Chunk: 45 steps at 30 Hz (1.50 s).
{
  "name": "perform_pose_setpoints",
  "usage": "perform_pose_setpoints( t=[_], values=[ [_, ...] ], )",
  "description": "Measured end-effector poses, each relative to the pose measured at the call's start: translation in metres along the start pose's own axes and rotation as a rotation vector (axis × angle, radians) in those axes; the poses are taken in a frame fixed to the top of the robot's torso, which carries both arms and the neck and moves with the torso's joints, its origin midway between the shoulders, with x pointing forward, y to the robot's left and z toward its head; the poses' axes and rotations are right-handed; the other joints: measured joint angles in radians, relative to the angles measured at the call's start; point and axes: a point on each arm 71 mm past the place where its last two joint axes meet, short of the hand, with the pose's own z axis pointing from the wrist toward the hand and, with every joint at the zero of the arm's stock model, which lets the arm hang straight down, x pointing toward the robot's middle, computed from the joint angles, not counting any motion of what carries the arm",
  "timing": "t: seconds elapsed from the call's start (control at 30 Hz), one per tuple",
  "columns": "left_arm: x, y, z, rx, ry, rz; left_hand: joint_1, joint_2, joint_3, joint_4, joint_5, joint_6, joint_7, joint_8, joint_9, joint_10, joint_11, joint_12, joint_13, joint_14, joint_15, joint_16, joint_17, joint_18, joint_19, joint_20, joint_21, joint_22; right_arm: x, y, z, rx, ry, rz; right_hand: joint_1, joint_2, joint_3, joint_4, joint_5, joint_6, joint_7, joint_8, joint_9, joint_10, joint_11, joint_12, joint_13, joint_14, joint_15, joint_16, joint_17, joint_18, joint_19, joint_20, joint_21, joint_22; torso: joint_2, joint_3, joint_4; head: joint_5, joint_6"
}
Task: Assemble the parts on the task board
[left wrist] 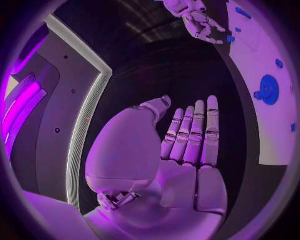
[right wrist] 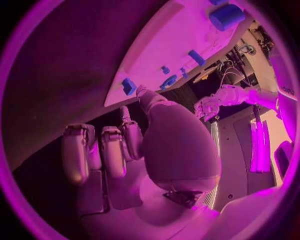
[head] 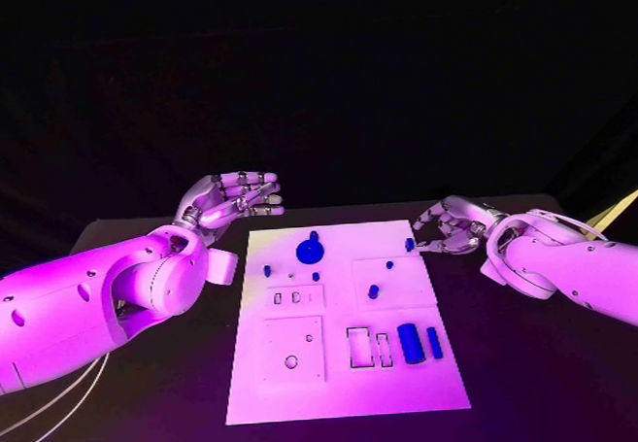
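Parts are lying scattered over the task board (head: 346, 395), none of them in either hand. The right hand's fingers (right wrist: 112, 150) are curling loosely inward beside the thumb (right wrist: 147, 100), whose tip is sitting just beside a small blue block (right wrist: 129, 86) at the board's right edge, near its far corner; whether the tip is actually touching it I cannot tell. Nothing is being pinched. The right hand (head: 452, 226) is hovering off that edge of the white plate. The left hand's fingers (left wrist: 197, 130) are standing straight and close together, the thumb apart from them, the palm bare. The left hand (head: 235, 200) is hanging past the board's far left corner, well apart from every piece.

Out on the plate, a round blue gear (head: 309, 249) is lying near the far edge, a blue cylinder (head: 411, 342) and a thin blue bar (head: 434, 341) are lying beside two rectangular slots (head: 368, 347) on the near right, and smaller blue pieces are dotting the middle.

Judging by this, the reach for the first piece is under way, with assembly not yet begun. The next move is calling for the right thumb and a finger to settle on opposite faces of the edge block without nudging it off the plate.
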Motion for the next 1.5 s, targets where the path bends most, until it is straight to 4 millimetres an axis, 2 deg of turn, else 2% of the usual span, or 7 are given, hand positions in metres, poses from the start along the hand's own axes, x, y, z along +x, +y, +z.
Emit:
perform_pose_setpoints(
  t=[0.13,0.2,0.27,1.3,1.4,1.43,1.5],
  values=[
    [0.0,0.0,0.0,0.0,0.0,0.0,0.0,0.0,0.0,0.0,0.0,0.0,0.0,0.0,0.0,0.0,0.0,0.0,0.0,0.0,0.0,0.0,0.0,0.0,0.0,0.0,0.0,0.0,0.004,-0.001,0.002,0.006,0.005,-0.003,0.0,0.0,0.0,0.0,0.0,0.001,0.0,0.0,0.0,0.0,0.0,0.0,0.0,0.0,0.0,0.0,0.0,0.0,0.0,0.0,0.0,0.0,0.0,0.0001,-0.0005,0.001,-0.004],
    [0.0,0.0,0.0,0.0,0.0,0.0,0.0,0.0,0.0,0.0,0.0,0.0,0.0,0.0,0.0,0.0,0.0,0.0,0.0,0.0,0.0,0.0,0.0,0.0,0.0,0.0,0.0,0.0,0.005,-0.001,0.002,0.006,0.006,-0.003,0.003,0.003,0.016,-0.016,0.0,0.001,-0.001,0.0,0.0,0.0,0.0,0.0,0.0,0.0,0.0,0.0,0.0,0.0,0.0,0.0,0.0,0.0,-0.001,0.0001,-0.0007,0.002,-0.004],
    [0.0,0.0,0.0,0.0,-0.001,0.0,0.0,0.0,0.0,0.0,0.0,0.0,0.0,0.0,0.0,0.0,0.0,0.0,0.0,0.0,0.0,0.0,0.0,0.0,0.0,0.0,0.0,0.0,0.006,0.0,0.003,0.007,0.007,-0.004,0.023,0.023,0.017,-0.016,0.0,0.006,-0.005,0.0,0.0,0.0,0.0,0.0,0.0,0.0,0.0,0.0,0.0,0.0,0.0,0.0,0.0,0.0,-0.001,0.0001,-0.0008,0.002,-0.004],
    [-0.001,0.0,0.0,-0.001,-0.002,0.001,0.0,0.0,-0.009,-0.009,0.0,0.0,0.0,0.0,0.001,0.0,0.0,0.0,0.0,0.0,0.0,0.0,0.004,0.0,0.0,0.0,0.0,0.0,0.02,0.005,0.01,0.007,0.035,-0.001,0.022,0.023,0.037,-0.035,0.0,0.028,-0.012,0.0,0.0,0.0,0.0,0.006,0.0,0.0,0.0,0.0,0.0,0.0,0.0,0.0,0.002,0.0,-0.001,0.0018,-0.0016,0.006,-0.012],
    [-0.001,0.0,0.0,-0.001,-0.002,0.001,0.0,0.0,-0.009,-0.009,0.0,0.0,0.0,0.0,0.001,0.0,0.0,0.0,0.0,0.0,0.0,0.0,0.004,0.0,0.0,0.0,0.0,0.0,0.02,0.005,0.01,0.008,0.035,-0.002,0.022,0.023,0.069,-0.033,0.0,0.038,-0.013,0.0,0.003,0.001,0.0,0.006,0.0,0.0,-0.001,0.0,0.0,0.0,0.0,0.0,0.002,0.0,-0.001,0.002,-0.0021,0.006,-0.012],
    [-0.001,0.0,0.0,-0.001,-0.002,0.001,0.0,0.0,-0.009,-0.009,0.0,0.0,0.0,0.0,0.001,0.0,0.0,0.0,0.0,0.0,0.0,0.0,0.004,0.0,0.0,0.0,0.0,0.0,0.02,0.005,0.01,0.008,0.035,-0.002,0.008,0.037,0.076,-0.034,0.0,0.041,-0.016,0.0,0.004,0.007,-0.007,0.006,0.0,0.0,-0.001,0.0,0.0,0.0,0.0,0.0,0.002,0.0,-0.001,0.002,-0.0022,0.007,-0.012],
    [-0.001,0.0,0.0,-0.002,-0.002,0.001,0.0,0.0,-0.009,-0.009,0.0,0.0,0.0,0.0,0.001,0.0,0.0,0.0,0.0,0.0,0.0,0.0,0.004,0.0,0.0,0.0,0.0,0.0,0.021,0.005,0.011,0.008,0.035,-0.002,0.002,0.042,0.077,-0.034,0.0,0.046,-0.016,0.0,0.004,0.009,-0.009,0.006,0.0,0.0,-0.001,0.0,0.0,0.0,0.0,0.0,0.002,0.0,-0.001,0.0019,-0.0022,0.007,-0.012]
  ],
)
